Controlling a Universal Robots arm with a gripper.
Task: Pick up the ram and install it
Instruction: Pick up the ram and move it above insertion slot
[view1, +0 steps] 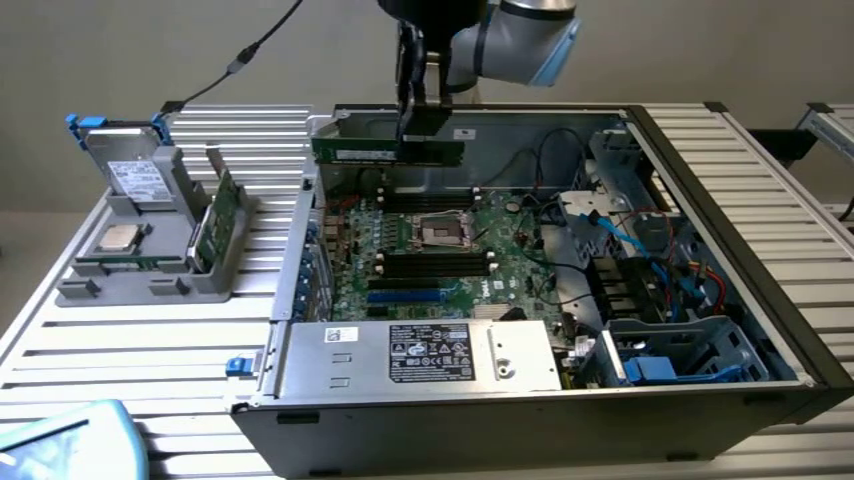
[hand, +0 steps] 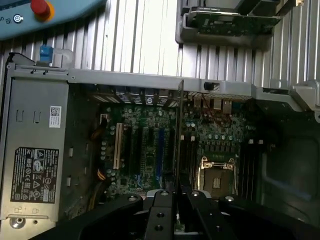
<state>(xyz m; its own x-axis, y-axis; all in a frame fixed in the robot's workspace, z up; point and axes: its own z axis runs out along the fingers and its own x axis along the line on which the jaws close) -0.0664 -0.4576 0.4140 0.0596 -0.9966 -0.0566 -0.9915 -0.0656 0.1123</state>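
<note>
Because the ram (view1: 374, 152) is pinched by its upper long edge in the nearly closed pincer (view1: 424, 132), its contact edge faces down and free. Note that the grip sits off-centre, toward the exterior view's right end of the stick. You have it level in the air over the motherboard in the open computer case (view1: 721, 205), touching nothing. It lies parallel to the black slots (view1: 434, 262) on the motherboard (view1: 400, 245). I judge this a deliberate alignment, so the stick would meet a slot along its whole length. In the wrist view the ram (hand: 179, 135) reads as a thin edge-on line running away from the pincer (hand: 167, 200) over the board.

Containers.
- Case: the motherboard is on the floor, with the processor socket (view1: 441, 232) between two banks of slots. The power supply (view1: 427, 352) runs along the near edge. Cables (view1: 627, 240) and a blue drive cage (view1: 667, 365) are at the exterior view's right side. Whether any slot is already filled, cannot tell.
- Gray tray (view1: 134, 288): it sits at the exterior view's left edge of the table (view1: 160, 350), well apart from the ram. It holds a processor chip (view1: 120, 238) lying flat, a larger green card (view1: 214, 225) standing on edge, and a labelled unit (view1: 136, 178) upright at the tray's far end.
</note>
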